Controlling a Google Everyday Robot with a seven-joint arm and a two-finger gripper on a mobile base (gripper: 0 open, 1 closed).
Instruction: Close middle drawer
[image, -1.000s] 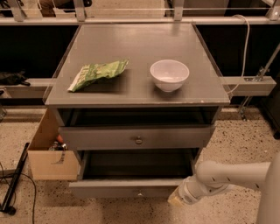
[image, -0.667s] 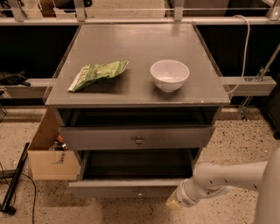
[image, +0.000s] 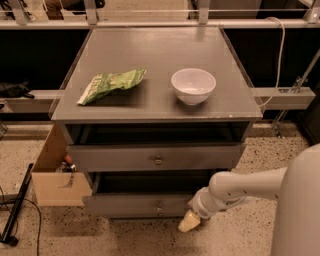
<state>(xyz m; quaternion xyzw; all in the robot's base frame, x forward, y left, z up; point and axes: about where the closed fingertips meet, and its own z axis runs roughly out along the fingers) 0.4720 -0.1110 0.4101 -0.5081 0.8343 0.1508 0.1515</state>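
The middle drawer (image: 130, 205) is the grey cabinet's second tier. It stands pulled out, its dark inside showing above its flat front, with a small round knob (image: 159, 206) at centre. My gripper (image: 190, 221), a cream-tipped end on a white arm, is low at the right end of that drawer's front, at or against it. The topmost drawer (image: 125, 157), also grey with a knob, stands pulled out a little above it.
On the cabinet top (image: 150, 107) lie a green chip bag (image: 111, 84) and a white bowl (image: 193, 86). An open cardboard box (image: 57, 187) stands at the cabinet's left, with a black pole (image: 15, 210) beside it. My white body (image: 300, 210) fills the lower right.
My gripper has moved left along the middle drawer's front. The drawer front sits slightly further in than before.
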